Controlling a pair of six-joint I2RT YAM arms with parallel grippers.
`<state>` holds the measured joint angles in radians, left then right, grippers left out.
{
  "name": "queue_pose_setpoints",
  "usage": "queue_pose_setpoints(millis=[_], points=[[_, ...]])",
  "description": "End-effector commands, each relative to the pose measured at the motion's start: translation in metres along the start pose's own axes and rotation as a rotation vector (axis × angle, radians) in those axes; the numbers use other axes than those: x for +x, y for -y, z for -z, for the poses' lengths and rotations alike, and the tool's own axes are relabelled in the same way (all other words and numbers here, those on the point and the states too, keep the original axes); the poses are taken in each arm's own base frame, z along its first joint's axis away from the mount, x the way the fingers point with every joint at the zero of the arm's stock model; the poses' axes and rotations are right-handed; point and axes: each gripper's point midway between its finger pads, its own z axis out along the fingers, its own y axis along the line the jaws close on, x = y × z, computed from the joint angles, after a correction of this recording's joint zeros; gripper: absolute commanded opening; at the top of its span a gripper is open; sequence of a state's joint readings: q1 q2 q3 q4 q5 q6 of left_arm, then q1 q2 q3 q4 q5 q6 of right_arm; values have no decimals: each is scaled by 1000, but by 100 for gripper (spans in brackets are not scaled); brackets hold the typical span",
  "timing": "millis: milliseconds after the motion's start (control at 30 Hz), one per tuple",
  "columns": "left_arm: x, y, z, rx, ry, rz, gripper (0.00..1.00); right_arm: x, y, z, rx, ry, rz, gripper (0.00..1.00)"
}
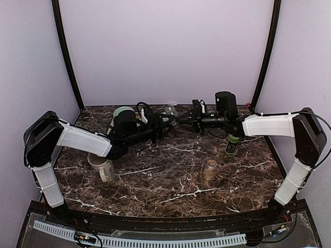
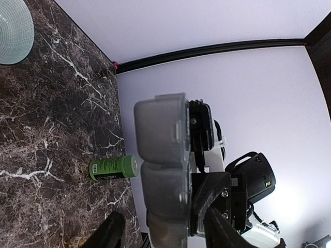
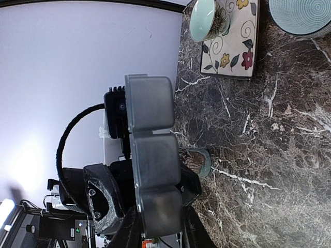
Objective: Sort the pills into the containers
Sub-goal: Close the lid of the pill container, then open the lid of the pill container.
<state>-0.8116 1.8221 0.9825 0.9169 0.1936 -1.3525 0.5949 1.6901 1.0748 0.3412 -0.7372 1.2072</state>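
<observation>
A grey translucent pill organizer (image 2: 163, 155) with a row of compartments hangs above the table between both arms. My right gripper (image 3: 161, 232) is shut on one end of the pill organizer (image 3: 152, 165), its fingers pressed against both sides. My left gripper (image 2: 166, 227) is open at the other end, and its fingers (image 2: 111, 232) stand clear of the box with a gap on each side. From above, the left gripper (image 1: 164, 125) and right gripper (image 1: 182, 120) face each other over the back middle of the table. No pills show in any view.
A green bottle (image 1: 232, 144) stands under the right arm, with a small clear bottle (image 1: 210, 169) nearer the front. A pale mug (image 1: 102, 166) sits under the left arm. A teal bowl (image 1: 123, 111) and a floral coaster (image 3: 232, 46) carrying a cup (image 3: 203, 18) lie at the back.
</observation>
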Motion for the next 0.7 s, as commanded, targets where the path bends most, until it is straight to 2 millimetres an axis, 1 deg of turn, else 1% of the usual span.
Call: queue_pose_setpoints(millis=[0, 133, 200, 333, 433, 467, 500, 533, 567, 667], points=[[5, 38, 15, 71, -11, -62, 59, 1, -19, 9, -44, 2, 75, 5], [1, 37, 22, 34, 4, -97, 61, 1, -19, 13, -17, -4, 101, 5], [-3, 40, 27, 22, 15, -114, 61, 1, -17, 15, 5, -8, 118, 5], [-9, 44, 30, -27, 11, -170, 61, 1, -19, 18, 23, -17, 145, 5], [-10, 48, 28, -65, -15, -224, 61, 3, -19, 19, 45, -31, 158, 5], [-10, 49, 26, -77, -33, -238, 61, 5, -14, 19, 63, -38, 165, 5], [-10, 50, 25, -90, -48, -256, 61, 2, -20, 20, 69, -35, 189, 4], [-10, 50, 23, -110, -64, -273, 61, 1, -21, 21, 84, -38, 216, 4], [-9, 48, 22, -134, -82, -287, 61, 2, -19, 23, 105, -45, 220, 4], [-8, 46, 16, -184, -131, -321, 62, 2, -21, 25, 127, -48, 247, 4]])
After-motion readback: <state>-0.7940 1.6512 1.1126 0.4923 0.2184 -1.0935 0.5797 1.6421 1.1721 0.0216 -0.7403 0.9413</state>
